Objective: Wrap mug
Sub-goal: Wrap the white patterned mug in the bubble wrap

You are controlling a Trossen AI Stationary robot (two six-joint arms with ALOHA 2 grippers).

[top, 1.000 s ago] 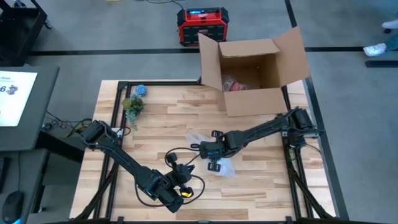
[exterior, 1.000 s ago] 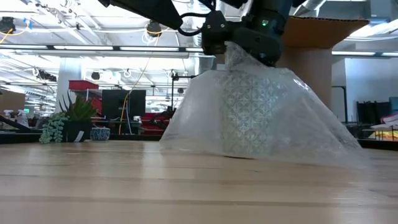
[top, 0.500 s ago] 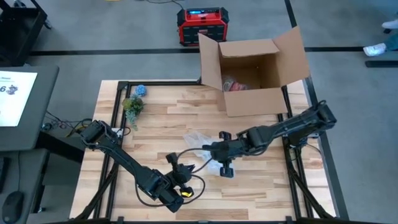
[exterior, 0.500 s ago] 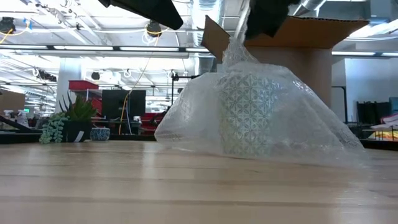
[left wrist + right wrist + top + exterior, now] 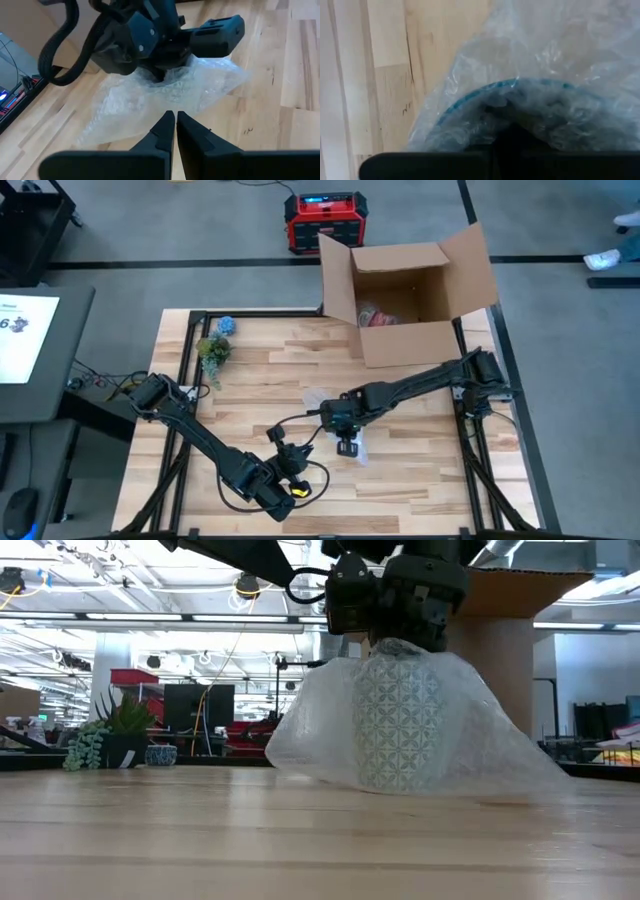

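Note:
A white mug with a teal pattern [image 5: 398,730] stands upright on the wooden table, draped all over by a sheet of clear bubble wrap [image 5: 480,740]. My right gripper [image 5: 345,425] sits right on top of the mug, shut on the wrap; its fingers are hidden in the low view down inside the mug. My left gripper [image 5: 175,119] is shut and holds nothing. It hovers just on the near-left side of the wrap [image 5: 318,402], pointing at it. My right gripper comes from above, pointing down, and is shut on bunched bubble wrap [image 5: 520,115] down in the mug's mouth, whose blue rim [image 5: 470,97] shows through the film. The wrap hangs slack around the mug, its skirts lying on the table [image 5: 540,775].
An open cardboard box [image 5: 410,290] stands at the table's far right with things inside. A small potted plant [image 5: 213,348] and a blue pot [image 5: 227,325] sit at the far left. Bare wood lies along the near edge.
My right gripper rose with the wrap, drawing it up into a peak above the mug, then came back down onto the mug's top. The wrap has settled closer around the mug. The mug has stayed where it was.

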